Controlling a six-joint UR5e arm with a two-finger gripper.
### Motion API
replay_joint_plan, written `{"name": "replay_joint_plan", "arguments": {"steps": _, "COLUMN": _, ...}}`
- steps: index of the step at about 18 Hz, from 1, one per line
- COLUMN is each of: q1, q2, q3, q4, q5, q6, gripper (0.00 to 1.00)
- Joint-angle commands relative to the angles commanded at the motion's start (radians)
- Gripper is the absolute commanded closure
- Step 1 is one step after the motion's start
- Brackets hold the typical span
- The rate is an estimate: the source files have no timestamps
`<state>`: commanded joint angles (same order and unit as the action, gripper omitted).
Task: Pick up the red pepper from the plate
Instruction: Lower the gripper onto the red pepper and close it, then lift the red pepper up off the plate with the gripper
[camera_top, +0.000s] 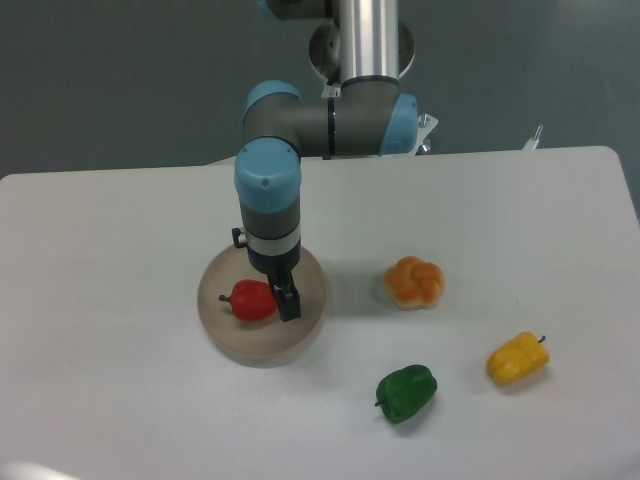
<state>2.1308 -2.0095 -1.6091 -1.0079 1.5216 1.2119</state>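
**Nearly at the grasp: gripper hanging over the plate, pepper not yet lifted**

Right now the red pepper (254, 299) is lying on the plate (310, 322), a little left of the plate's middle, with its dark stem pointing left. Nothing is showing it raised off the surface, so the pick itself is not yet done.

The gripper (283, 300) is hanging over the plate, pointing down, with one dark finger (289, 303) showing just beside the pepper's right flank, touching it or very close. The other finger is showing at the gripper's upper left, well apart from the first, so I can tell the claw is open and not yet clenching on the pepper.

Judging from this, the approach seems mostly finished; what is left is settling the fingers around the pepper, closing on it, and lifting it off the plate.

Elsewhere on the table (120, 400), the orange pepper (415, 282), green pepper (406, 393) and yellow pepper (518, 359) are sitting well apart from the plate.
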Motion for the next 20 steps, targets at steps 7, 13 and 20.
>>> {"name": "replay_joint_plan", "arguments": {"steps": 7, "q1": -0.018, "q2": -0.014, "q3": -0.005, "q4": 0.019, "q5": 0.009, "q6": -0.002, "gripper": 0.0}}
{"name": "replay_joint_plan", "arguments": {"steps": 13, "q1": -0.048, "q2": -0.043, "q3": -0.002, "q4": 0.043, "q5": 0.018, "q6": -0.002, "gripper": 0.0}}
{"name": "replay_joint_plan", "arguments": {"steps": 20, "q1": -0.057, "q2": -0.066, "q3": -0.002, "q4": 0.046, "q5": 0.035, "q6": -0.002, "gripper": 0.0}}
